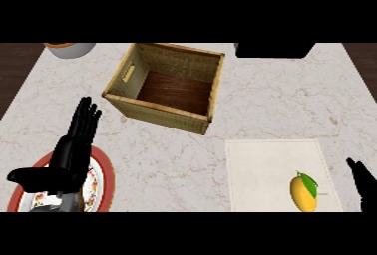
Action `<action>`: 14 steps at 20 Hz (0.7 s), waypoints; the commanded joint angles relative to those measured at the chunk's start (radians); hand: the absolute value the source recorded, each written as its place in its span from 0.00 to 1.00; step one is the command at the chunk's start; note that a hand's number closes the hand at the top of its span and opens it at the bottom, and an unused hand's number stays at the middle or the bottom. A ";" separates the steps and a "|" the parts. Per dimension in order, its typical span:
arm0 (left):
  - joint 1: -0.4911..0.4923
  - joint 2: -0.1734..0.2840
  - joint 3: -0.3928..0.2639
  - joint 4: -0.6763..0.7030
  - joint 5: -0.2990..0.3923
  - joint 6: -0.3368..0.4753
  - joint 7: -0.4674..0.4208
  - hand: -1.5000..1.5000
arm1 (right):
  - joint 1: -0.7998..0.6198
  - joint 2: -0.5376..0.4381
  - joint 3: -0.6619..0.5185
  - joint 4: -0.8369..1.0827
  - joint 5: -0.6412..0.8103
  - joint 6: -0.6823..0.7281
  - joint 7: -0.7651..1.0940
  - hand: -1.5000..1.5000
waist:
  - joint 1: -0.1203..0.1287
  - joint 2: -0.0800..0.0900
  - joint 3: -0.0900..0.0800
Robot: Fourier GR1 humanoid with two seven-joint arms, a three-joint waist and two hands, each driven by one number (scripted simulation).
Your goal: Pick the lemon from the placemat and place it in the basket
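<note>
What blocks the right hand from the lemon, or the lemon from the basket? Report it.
Nothing visible. The right hand shows at the right edge, with bare placemat between it and the lemon. Between the lemon and the open basket lies only placemat and bare counter.

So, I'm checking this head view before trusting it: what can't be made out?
- Right hand: cut off by the right edge, fingers unclear.
- Plate: largely hidden under the left hand.
- Grey bowl and black object: cut off at the top.
</note>
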 commanded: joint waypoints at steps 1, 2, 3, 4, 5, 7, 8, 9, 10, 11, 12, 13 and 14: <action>0.033 0.002 0.027 0.001 0.002 -0.031 -0.037 0.50 | -0.039 0.056 0.022 -0.055 0.048 0.084 0.170 0.00 | -0.006 -0.001 0.001; 0.038 -0.003 0.036 0.058 0.021 -0.070 -0.078 0.50 | -0.049 0.067 0.003 0.021 0.043 0.053 0.114 0.00 | -0.006 0.000 0.001; -0.001 -0.028 0.022 0.012 -0.013 -0.012 -0.027 0.50 | -0.014 0.086 0.038 0.040 0.107 0.007 0.073 0.00 | -0.009 -0.001 0.002; 0.005 -0.021 0.018 -0.001 -0.033 -0.012 0.009 0.50 | 0.010 0.059 -0.044 -0.005 0.020 0.057 0.030 0.00 | -0.011 -0.002 0.002; -0.040 0.002 0.060 0.007 0.018 -0.049 0.034 0.50 | 0.006 0.127 0.091 -0.024 0.140 0.025 0.103 0.00 | -0.011 -0.002 0.001; -0.006 -0.062 -0.009 -0.011 -0.066 0.020 0.023 0.50 | -0.021 0.138 0.061 0.018 0.144 0.038 0.063 0.00 | -0.009 -0.002 0.002; -0.028 -0.024 0.058 0.061 -0.022 -0.040 -0.030 0.50 | 0.001 0.182 0.150 0.069 0.231 -0.017 0.052 0.00 | -0.010 -0.001 0.002; 0.044 -0.016 0.054 0.021 -0.019 -0.069 -0.048 0.50 | 0.018 0.133 0.004 0.056 0.120 0.009 -0.037 0.00 | -0.009 -0.002 0.002; -0.014 -0.045 0.071 0.081 -0.009 -0.068 -0.036 0.50 | -0.018 0.172 0.046 0.088 0.155 0.019 -0.023 0.00 | -0.009 -0.001 0.002; 0.036 -0.062 -0.007 -0.065 -0.063 0.006 0.053 0.50 | -0.027 0.205 0.086 0.137 0.220 -0.026 -0.009 0.00 | -0.005 -0.002 0.002; 0.072 -0.038 0.038 -0.020 -0.028 -0.070 -0.032 0.50 | -0.054 0.165 -0.014 0.108 0.130 0.066 -0.033 0.00 | -0.005 -0.001 0.002; -0.047 -0.078 0.022 0.027 -0.084 0.015 0.040 0.50 | 0.025 0.200 0.101 0.093 0.246 -0.005 -0.017 0.00 | -0.013 -0.002 0.002; 0.022 -0.068 0.017 -0.001 -0.067 -0.033 -0.013 0.50 | 0.010 0.210 0.094 0.129 0.274 -0.017 -0.029 0.00 | -0.009 -0.002 0.002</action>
